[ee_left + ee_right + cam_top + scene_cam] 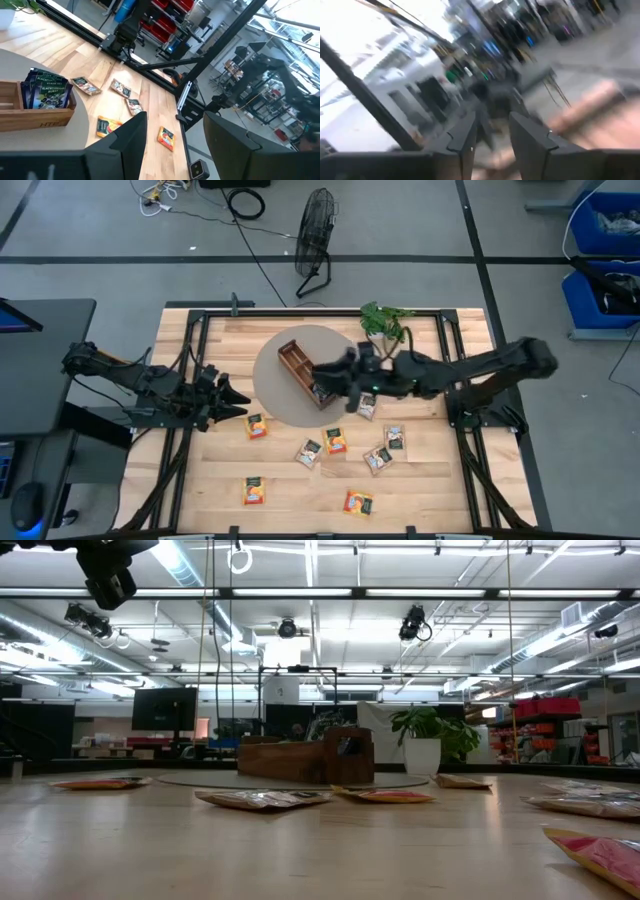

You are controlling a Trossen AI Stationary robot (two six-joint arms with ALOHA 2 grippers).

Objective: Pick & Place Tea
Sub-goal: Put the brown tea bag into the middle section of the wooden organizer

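Several small tea sachets lie flat on the wooden table: orange ones (257, 426) (334, 442) (255, 491) and pale ones (308, 451) (378, 458). Dark blue sachets (47, 90) stand upright in the end compartment of the brown wooden tray (296, 363), which sits on a round grey mat (275, 395). My right gripper (330, 372) hovers over the tray's right side, only partly open. My left gripper (228, 395) waits open near the table's left edge, level and pointing toward the tray (175, 145).
A small green plant in a white pot (385, 325) stands just behind the tray, close to my right arm. Black frame rails (195, 370) (455, 370) run along both sides of the table. Bare wood lies along the near edge.
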